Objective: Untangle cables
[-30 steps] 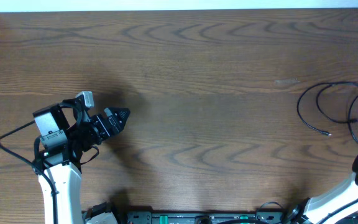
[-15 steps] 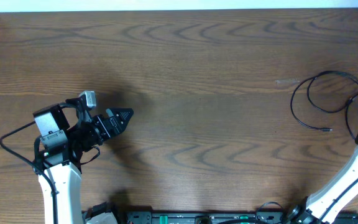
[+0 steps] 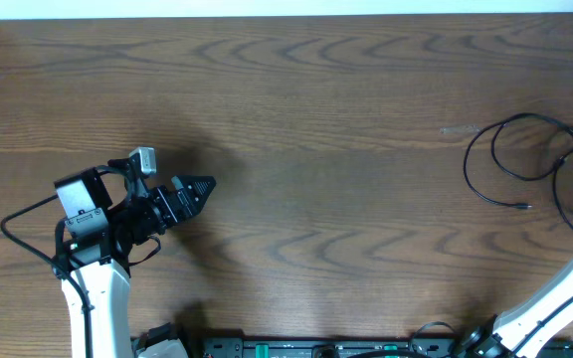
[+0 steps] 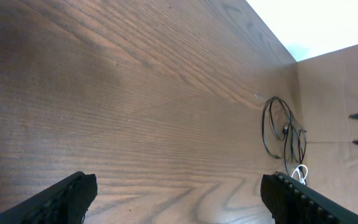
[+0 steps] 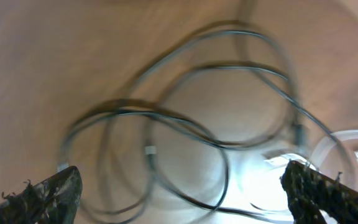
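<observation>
Your left gripper (image 4: 178, 185) hangs with its jaws wide over the wooden table (image 4: 135, 93); black cable (image 4: 286, 129) loops far off, white cable (image 4: 299, 173) just beside.

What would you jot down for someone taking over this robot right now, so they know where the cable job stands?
Left gripper: fingers apart, holding nothing, over bare wood on the left of the table, far from the cables.
Right gripper: fingers apart, holding nothing, above the cables at the table's right edge.
Black cable: overlapping loops. White cable: coiled at their edge.
Done: nothing visibly separated.
Left: grip one cable and draw it clear of the other.
</observation>
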Robot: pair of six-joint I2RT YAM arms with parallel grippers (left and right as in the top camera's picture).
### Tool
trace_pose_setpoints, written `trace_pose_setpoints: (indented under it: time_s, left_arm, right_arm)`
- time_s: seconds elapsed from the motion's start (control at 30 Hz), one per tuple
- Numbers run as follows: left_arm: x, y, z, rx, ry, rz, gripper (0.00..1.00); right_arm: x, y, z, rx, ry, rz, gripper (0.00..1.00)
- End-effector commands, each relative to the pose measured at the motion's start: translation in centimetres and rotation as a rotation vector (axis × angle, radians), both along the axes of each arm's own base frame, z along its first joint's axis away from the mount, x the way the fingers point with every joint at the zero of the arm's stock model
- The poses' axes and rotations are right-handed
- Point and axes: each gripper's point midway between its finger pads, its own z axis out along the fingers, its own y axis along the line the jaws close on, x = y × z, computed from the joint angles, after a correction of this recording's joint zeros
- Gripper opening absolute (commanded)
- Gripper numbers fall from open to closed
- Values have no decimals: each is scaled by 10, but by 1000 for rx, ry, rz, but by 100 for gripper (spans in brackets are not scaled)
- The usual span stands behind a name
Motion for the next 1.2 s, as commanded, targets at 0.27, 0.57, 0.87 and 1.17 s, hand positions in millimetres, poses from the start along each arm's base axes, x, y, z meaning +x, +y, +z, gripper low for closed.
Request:
trace_pose_setpoints:
  time_s: [0.27,0.57,0.87,1.17]
  left_arm:
    - [-2,-2,2,11,-29,-25,90]
    - [-1,-1,2,102,-119,-102,90]
    - [10,30,-6,261,-89,45,89]
    - [28,47,11,325,-153,153,89]
  right_arm:
    - [72,151,44,64,-135,512,99]
    - [90,265,38,-106,29,734,99]
    - [88,309,43,-206,73,770,99]
    - [80,332,55,-171,40,824,99]
